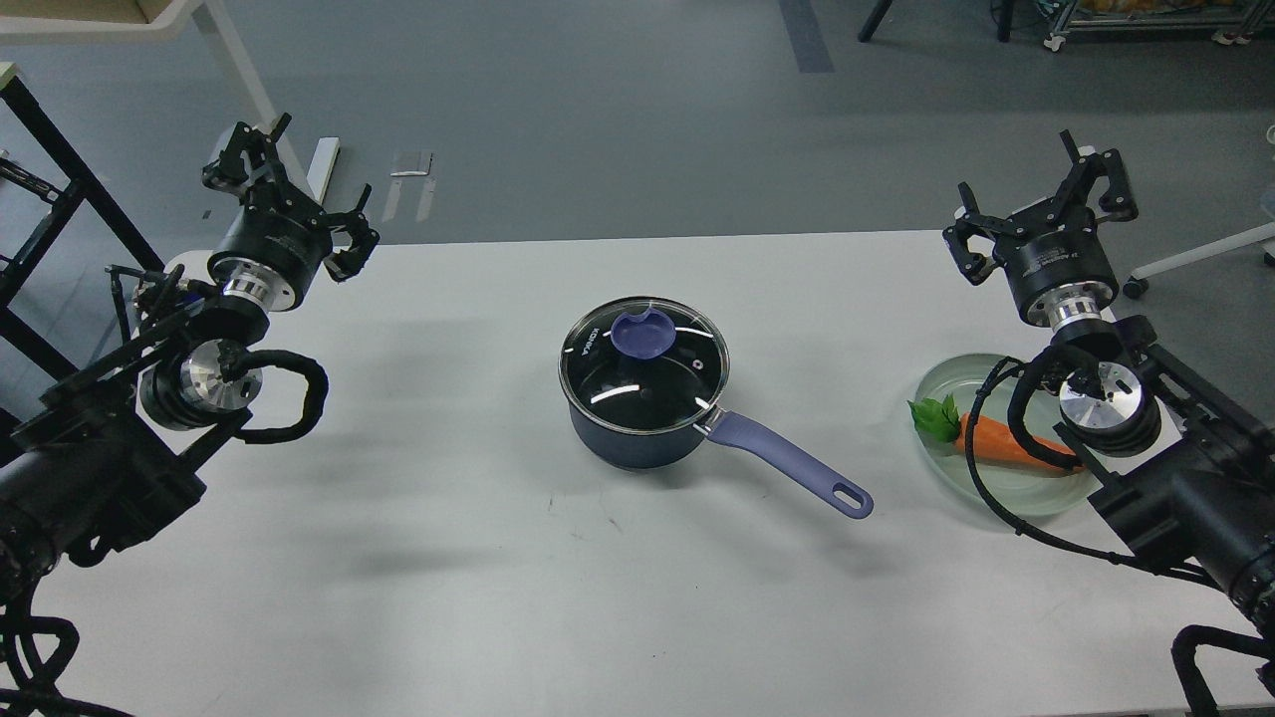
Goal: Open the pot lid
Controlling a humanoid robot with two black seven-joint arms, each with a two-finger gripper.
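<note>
White worktop (pixel 448 597) carries small dark navy saucepan (pixel 637 438) at centre, clear glass metal-rimmed lid (pixel 643 364) seated on it, left gripper (pixel 284 164) and right gripper (pixel 1041 194) both spread open, empty, well apart either side.

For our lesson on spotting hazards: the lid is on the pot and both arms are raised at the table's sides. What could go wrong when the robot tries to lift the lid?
1. The knob on the lid is flat, so a hand might slip off it.
2. The pot stands unheld; it could tip or slide.
3. The right hand is above the plate with the carrot; its arm could knock them.
</note>
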